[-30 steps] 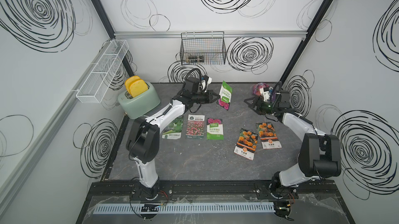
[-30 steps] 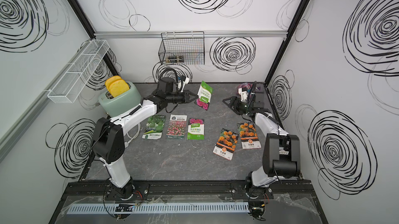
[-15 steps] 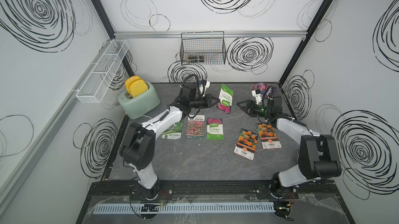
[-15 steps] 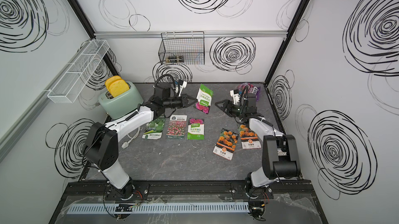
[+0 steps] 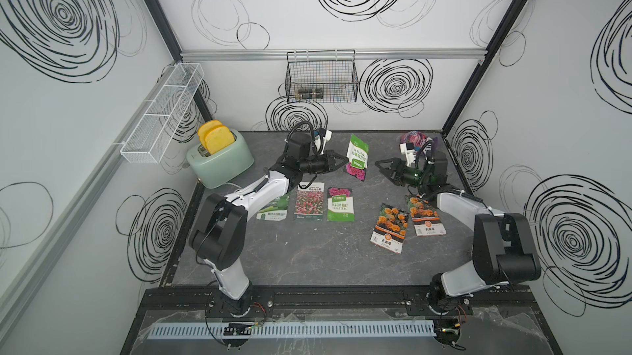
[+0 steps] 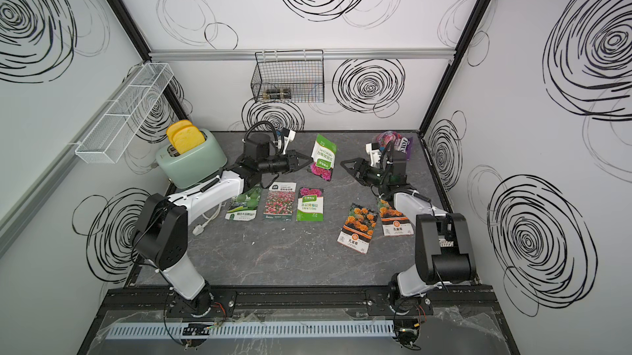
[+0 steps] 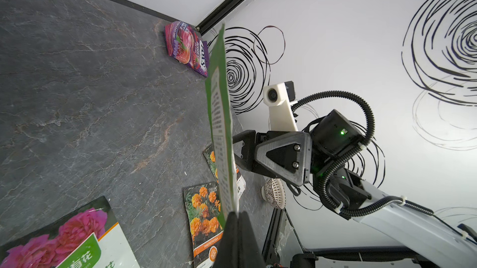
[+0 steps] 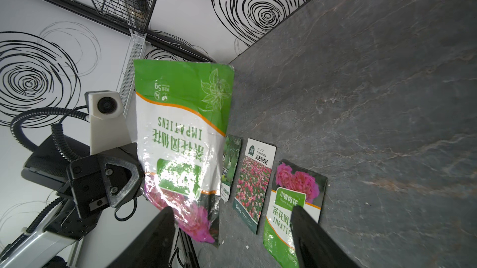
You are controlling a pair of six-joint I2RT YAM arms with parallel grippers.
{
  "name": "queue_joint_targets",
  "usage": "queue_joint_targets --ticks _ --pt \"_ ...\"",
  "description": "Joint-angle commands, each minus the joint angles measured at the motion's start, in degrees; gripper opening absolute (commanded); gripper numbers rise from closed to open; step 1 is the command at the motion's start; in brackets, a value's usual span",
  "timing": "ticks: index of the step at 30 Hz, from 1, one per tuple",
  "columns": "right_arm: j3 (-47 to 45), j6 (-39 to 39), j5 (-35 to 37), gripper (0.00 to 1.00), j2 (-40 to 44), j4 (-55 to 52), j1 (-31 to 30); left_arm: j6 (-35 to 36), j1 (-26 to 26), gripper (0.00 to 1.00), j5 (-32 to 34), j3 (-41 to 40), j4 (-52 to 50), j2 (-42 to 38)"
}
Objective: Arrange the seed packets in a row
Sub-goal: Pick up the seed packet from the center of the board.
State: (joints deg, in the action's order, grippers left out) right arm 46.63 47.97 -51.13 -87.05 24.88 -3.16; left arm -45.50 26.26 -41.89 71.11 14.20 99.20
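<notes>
My left gripper point(image 5: 342, 162) is shut on the left edge of a green seed packet with pink flowers point(image 5: 357, 161), holding it upright above the table; the left wrist view shows this packet point(image 7: 219, 124) edge-on. My right gripper point(image 5: 382, 168) is open and faces the packet from the right with a gap between them; in the right wrist view its fingers point(image 8: 165, 222) frame the packet point(image 8: 180, 137). Three packets lie side by side: dark green point(image 5: 275, 208), red-pink field point(image 5: 309, 201), green impatiens point(image 5: 339, 204). Two orange marigold packets point(image 5: 390, 223) point(image 5: 425, 214) lie to the right.
A purple-pink candy bag point(image 5: 415, 137) lies in the back right corner behind my right arm. A mint toaster point(image 5: 220, 161) with yellow toast stands at the back left. A black wire basket point(image 5: 321, 79) and a white mesh shelf point(image 5: 160, 124) hang on the walls.
My right gripper has swung left toward the held packet. The left arm has shifted slightly forward with the packet still in its grip.
</notes>
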Motion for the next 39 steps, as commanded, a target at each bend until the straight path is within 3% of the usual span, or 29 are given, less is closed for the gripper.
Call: queue_joint_targets --ticks 1,14,22,25,30,33,34,35,37,39 --pt "0.36 2.92 -0.99 0.72 -1.18 5.3 -1.31 -1.78 0.59 0.0 -0.74 -0.23 5.09 -1.3" --pt "1.94 5.64 -2.21 0.71 -5.34 11.21 -2.25 -2.46 1.58 0.0 -0.82 3.65 4.11 1.14" --pt "1.18 13.52 -2.14 0.68 -7.32 23.88 -4.23 -2.67 1.87 0.0 -0.4 4.65 3.88 2.0" --pt "1.46 15.11 -1.46 0.58 -7.7 26.16 -5.48 -2.67 1.94 0.0 0.03 4.65 4.01 2.39" --pt "2.31 13.84 -0.98 0.25 -6.62 24.6 -6.3 -2.02 1.62 0.0 0.72 4.57 3.44 2.67" --pt "4.18 9.09 -2.18 0.09 -5.54 18.07 -6.33 0.1 1.46 0.0 1.26 4.82 1.12 2.35" --pt "5.09 6.04 -2.51 0.03 -4.91 14.26 -6.25 1.38 1.27 0.07 1.29 5.23 -0.3 2.22" --pt "6.22 3.0 -3.08 0.0 -4.44 10.12 -6.2 2.69 0.99 0.23 1.35 5.56 -1.58 2.07" --pt "8.86 -3.23 -4.36 0.0 -3.76 1.55 -6.01 6.02 -0.01 0.51 1.79 6.48 -4.79 1.78" --pt "11.09 -9.97 -4.97 0.0 -2.94 -6.8 -5.98 9.6 -1.37 0.7 2.15 7.73 -7.95 1.76"
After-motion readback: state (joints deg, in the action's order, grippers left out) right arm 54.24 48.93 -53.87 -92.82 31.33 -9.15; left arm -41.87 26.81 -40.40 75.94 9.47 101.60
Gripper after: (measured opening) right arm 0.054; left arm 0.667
